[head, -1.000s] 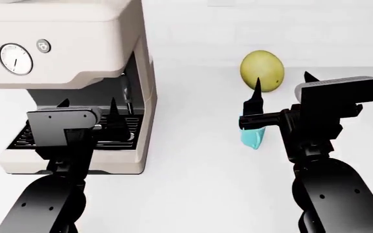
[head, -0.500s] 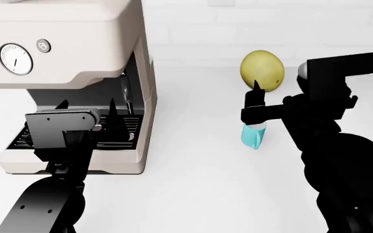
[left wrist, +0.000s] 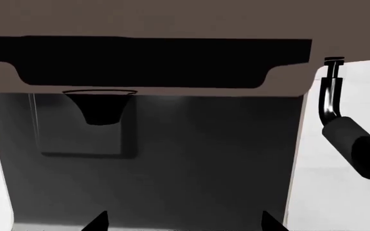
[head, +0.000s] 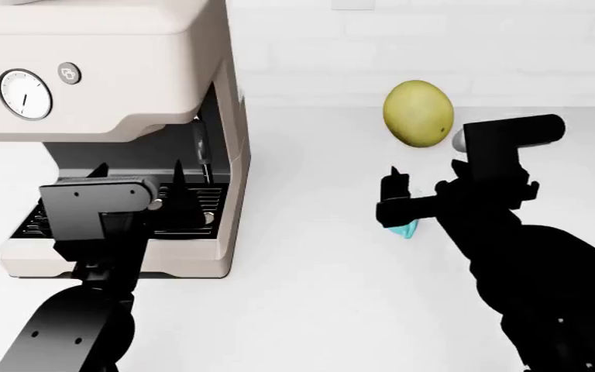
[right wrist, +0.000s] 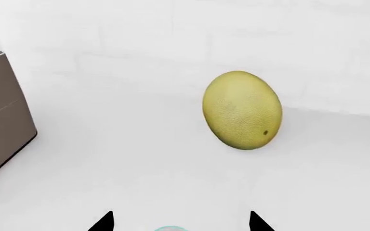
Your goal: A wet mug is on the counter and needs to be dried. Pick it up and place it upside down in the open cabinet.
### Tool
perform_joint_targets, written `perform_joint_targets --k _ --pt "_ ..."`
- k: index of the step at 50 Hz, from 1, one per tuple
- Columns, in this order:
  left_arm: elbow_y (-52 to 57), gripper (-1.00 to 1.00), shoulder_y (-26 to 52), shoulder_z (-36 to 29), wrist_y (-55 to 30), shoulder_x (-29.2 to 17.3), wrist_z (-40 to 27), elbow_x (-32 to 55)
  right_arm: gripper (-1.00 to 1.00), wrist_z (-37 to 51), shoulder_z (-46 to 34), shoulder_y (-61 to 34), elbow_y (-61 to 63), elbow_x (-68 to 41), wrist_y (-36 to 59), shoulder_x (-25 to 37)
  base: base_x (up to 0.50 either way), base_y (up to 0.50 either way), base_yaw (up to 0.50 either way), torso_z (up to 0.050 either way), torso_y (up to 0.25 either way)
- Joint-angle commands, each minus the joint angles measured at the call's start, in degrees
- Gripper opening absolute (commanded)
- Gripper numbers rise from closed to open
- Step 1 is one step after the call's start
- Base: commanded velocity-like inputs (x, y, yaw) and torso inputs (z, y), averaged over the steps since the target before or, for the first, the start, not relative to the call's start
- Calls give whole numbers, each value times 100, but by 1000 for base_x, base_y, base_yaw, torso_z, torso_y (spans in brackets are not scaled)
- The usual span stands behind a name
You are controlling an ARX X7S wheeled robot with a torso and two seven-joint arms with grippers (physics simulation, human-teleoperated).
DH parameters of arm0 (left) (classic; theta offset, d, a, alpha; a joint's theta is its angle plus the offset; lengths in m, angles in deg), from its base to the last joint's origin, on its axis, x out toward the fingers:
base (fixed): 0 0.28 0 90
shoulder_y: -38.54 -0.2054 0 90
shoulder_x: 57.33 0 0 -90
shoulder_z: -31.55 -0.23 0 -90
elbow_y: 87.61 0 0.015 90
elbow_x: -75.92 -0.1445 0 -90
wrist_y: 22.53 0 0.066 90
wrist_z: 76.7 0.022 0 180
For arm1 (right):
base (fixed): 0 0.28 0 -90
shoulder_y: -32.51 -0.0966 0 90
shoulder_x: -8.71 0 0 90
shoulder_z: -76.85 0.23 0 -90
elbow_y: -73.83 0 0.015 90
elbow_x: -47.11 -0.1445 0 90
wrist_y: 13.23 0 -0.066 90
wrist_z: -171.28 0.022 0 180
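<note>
The light-turquoise mug (head: 407,229) stands on the white counter (head: 308,294), mostly hidden behind my right gripper (head: 424,198). In the right wrist view only a sliver of its rim (right wrist: 170,227) shows at the frame edge, between the two fingertips of the right gripper (right wrist: 179,221). That gripper is open, its fingers short of the mug, not closed on it. My left gripper (head: 140,169) is open and empty in front of the coffee machine's drip tray; it also shows in the left wrist view (left wrist: 183,222). The open cabinet is out of view.
A cream espresso machine (head: 101,70) fills the left of the counter; its steam wand (left wrist: 339,125) hangs at its side. A yellow-green oval fruit (head: 418,113) lies behind the mug near the white wall and shows in the right wrist view (right wrist: 243,110).
My right arm has come down and my right gripper has sunk in front of the mug, so less of the mug shows. The left arm has not moved.
</note>
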Motion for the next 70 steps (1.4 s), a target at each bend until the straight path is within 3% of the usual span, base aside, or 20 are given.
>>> perform_joint_targets --k 1,70 --pt "-62 100 -12 -33 65 -20 -16 3 100 26 -91 271 -165 -40 -180 73 0 0 0 0 0" --pt "-78 100 -61 -154 125 -145 -166 138 100 39 -356 939 -1040 -26 -1294 104 0 0 0 0 0"
